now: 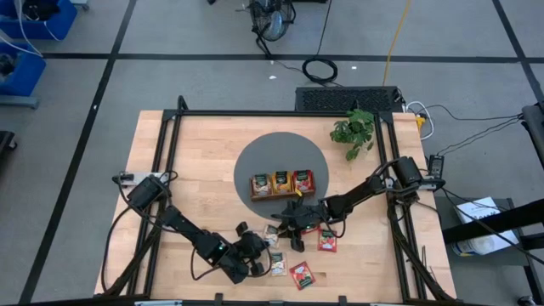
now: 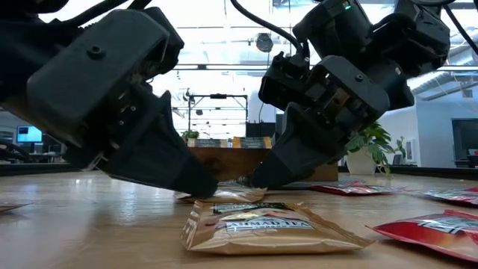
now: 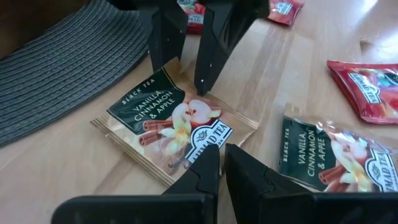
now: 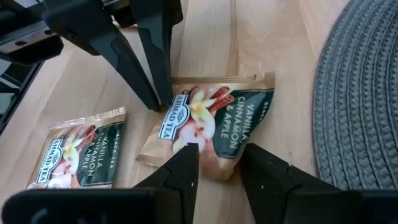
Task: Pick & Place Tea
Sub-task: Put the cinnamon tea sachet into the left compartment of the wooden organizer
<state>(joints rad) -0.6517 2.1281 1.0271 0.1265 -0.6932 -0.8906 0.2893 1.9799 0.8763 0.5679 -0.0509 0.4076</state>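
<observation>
A: What do the wrist views add?

B: The label: a vanilla, cinnamon and apple sachet (image 3: 169, 126), flat on the wood just beside the grey woven mat (image 3: 62, 68). From overhead it is visible between the grippers.

A: And the arms?

B: Both reach low over it from opposite sides. The right gripper (image 4: 217, 163) straddles one edge, fingers parted, pads around the foil. The left gripper (image 3: 222, 163) has its fingers clenched almost together, tips touching the other edge; a second sachet (image 3: 339, 155) lies near
</observation>
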